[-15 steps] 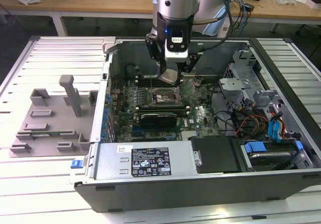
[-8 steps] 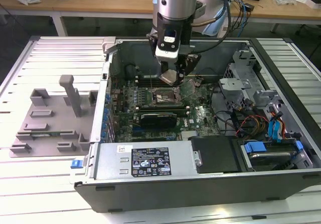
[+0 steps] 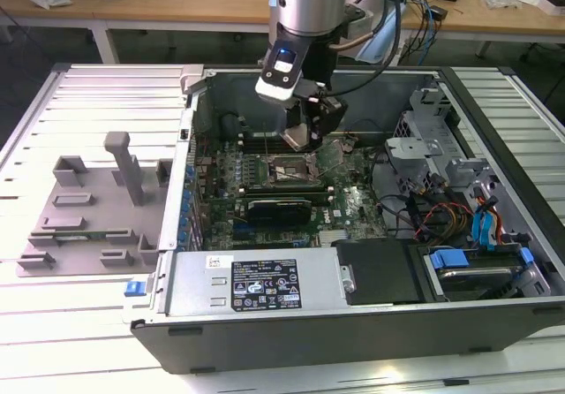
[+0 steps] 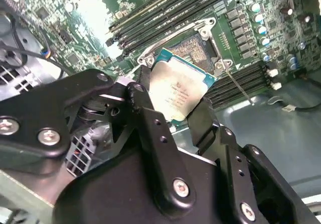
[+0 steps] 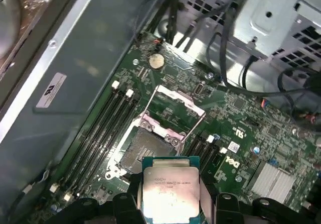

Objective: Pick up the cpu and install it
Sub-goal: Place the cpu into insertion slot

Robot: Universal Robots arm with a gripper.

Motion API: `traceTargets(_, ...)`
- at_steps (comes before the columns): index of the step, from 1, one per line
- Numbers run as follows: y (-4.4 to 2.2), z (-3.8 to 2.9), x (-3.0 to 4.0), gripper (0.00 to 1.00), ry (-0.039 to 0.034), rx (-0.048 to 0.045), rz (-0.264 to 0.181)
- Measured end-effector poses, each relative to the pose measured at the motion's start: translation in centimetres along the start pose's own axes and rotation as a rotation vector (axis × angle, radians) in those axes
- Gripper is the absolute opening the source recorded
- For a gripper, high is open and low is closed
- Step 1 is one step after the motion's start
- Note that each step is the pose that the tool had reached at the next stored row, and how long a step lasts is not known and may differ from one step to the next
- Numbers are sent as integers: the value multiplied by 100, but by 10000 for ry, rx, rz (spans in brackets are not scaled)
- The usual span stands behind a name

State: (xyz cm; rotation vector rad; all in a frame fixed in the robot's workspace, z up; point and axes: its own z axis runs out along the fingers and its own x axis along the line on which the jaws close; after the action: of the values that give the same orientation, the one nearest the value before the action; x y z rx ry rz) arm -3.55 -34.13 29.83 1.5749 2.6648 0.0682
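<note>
Black two-finger gripper is clamped on the small flat square silver-topped cpu, fingers on two opposite edges, metal lid facing the wrist cams. Chip hangs just above the dark square socket on the green motherboard, inside the open grey computer case; socket's metal load frame stands flipped open. No contact w/ socket seen. Judgement: chip is light, thin, stiff; lid is smooth, so it could slip; underside contacts and socket pins are prob. fragile. Best held by the edges only, kept level.
</note>
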Motion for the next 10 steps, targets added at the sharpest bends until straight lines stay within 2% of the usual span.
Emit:
traceTargets(1, 0, 3, 0, 54, -15, 4, 245)
traceTargets(2, 0, 10, 0, 54, -51, 14, 839)
traceTargets(3, -1, 14, 0, 54, -73, 20, 1206)
traceTargets(6, -1, 23, 0, 54, -116, 31, 1898)
traceTargets(7, -2, 27, 0, 54, -139, 38, 2278)
traceTargets(8, -2, 34, 0, 54, -177, 48, 2903)
traceTargets(10, -2, 42, 1, 54, -212, 57, 3483)
